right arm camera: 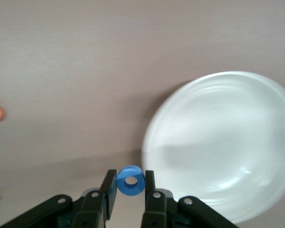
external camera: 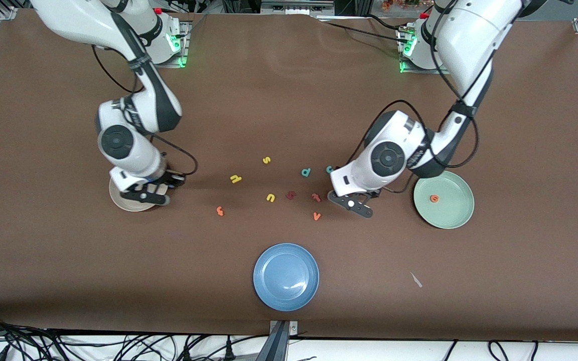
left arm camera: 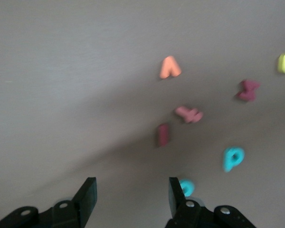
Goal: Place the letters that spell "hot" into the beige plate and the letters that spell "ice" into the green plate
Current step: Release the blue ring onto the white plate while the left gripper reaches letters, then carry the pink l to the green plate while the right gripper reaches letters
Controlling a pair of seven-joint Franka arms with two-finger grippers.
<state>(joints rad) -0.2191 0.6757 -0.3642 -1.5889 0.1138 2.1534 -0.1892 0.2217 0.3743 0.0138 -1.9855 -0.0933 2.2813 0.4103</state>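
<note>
A brown bench carries three plates: beige, green, blue. The right gripper clamps the o beside the beige plate; the left gripper gapes empty over scattered letters.

Blue o, beige plate; green plate, brown table

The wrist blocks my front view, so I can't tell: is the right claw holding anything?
Observer: Yes. The right claw is shut on the blue o.
Operator: Is it over the beige plate?
Observer: Not quite. The o hangs over bare table, just off the rim of the beige plate.
Operator: Any letters in that plate?
Observer: None in the part the right wrist view shows.
Operator: And the left claw?
Observer: The left claw is open, with nothing between its fingers.
</note>
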